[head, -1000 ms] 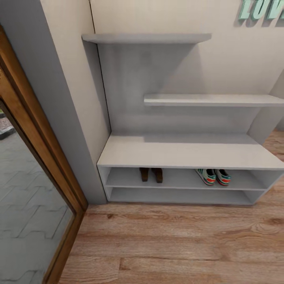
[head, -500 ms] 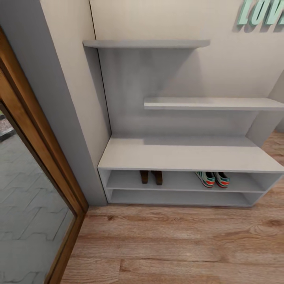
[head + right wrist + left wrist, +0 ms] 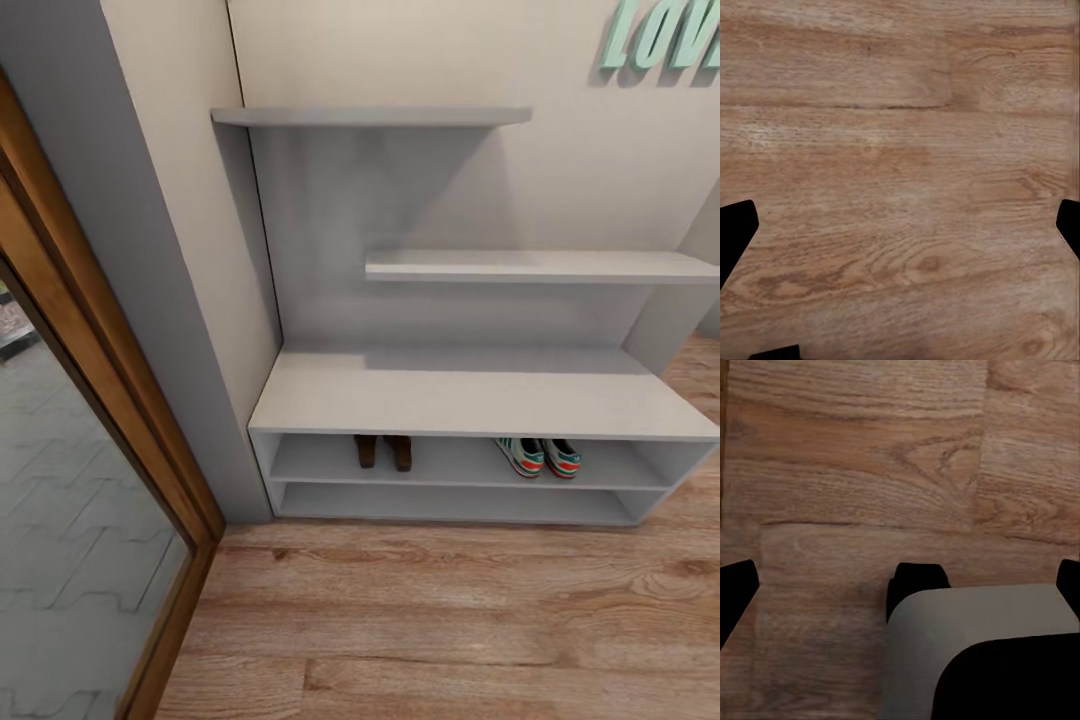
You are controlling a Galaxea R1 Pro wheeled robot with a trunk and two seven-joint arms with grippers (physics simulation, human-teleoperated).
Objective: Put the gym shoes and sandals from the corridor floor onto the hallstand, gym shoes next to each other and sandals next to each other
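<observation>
Both grippers, left [image 3: 900, 585] and right [image 3: 900, 225], point down at light brown wood-plank floor [image 3: 900, 150], fingers spread, empty; white-green gym shoes [image 3: 545, 456] and reddish-brown woven sandals [image 3: 383, 450] sit paired on the light grey hallstand's [image 3: 470, 395] upper open shelf

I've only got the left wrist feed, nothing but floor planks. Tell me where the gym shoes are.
Observer: In the head view the gym shoes sit side by side on the upper of the two low open shelves of the hallstand, toward its right end.
Operator: Now give me the sandals.
Observer: The sandals stand together on that same shelf, left of its middle, with a wide gap between them and the gym shoes.
</observation>
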